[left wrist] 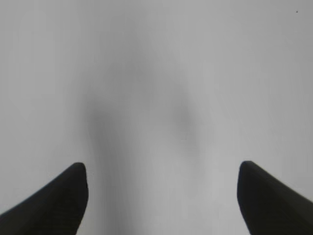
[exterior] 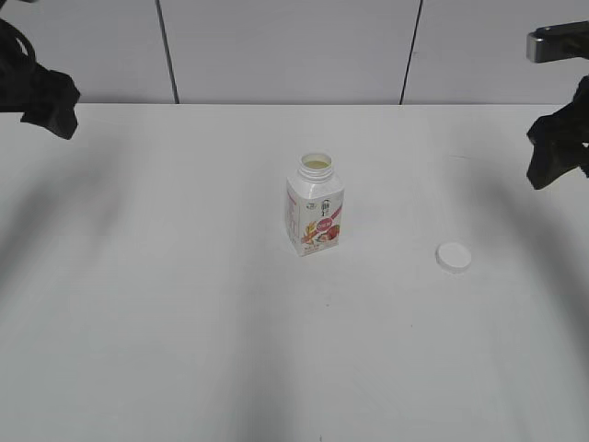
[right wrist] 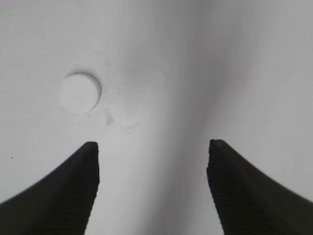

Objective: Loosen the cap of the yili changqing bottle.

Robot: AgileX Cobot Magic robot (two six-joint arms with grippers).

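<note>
The yili changqing bottle (exterior: 315,207) stands upright in the middle of the white table, its neck open with no cap on it. The white cap (exterior: 453,257) lies flat on the table to the bottle's right; it also shows in the right wrist view (right wrist: 80,92), ahead and left of the jaws. My left gripper (left wrist: 162,169) is open and empty over bare table; the arm sits high at the far left (exterior: 41,92). My right gripper (right wrist: 152,147) is open and empty; the arm sits high at the far right (exterior: 557,138).
The white table (exterior: 184,322) runs to a pale panelled wall (exterior: 285,46) at the back. Soft arm shadows fall across the table on both sides.
</note>
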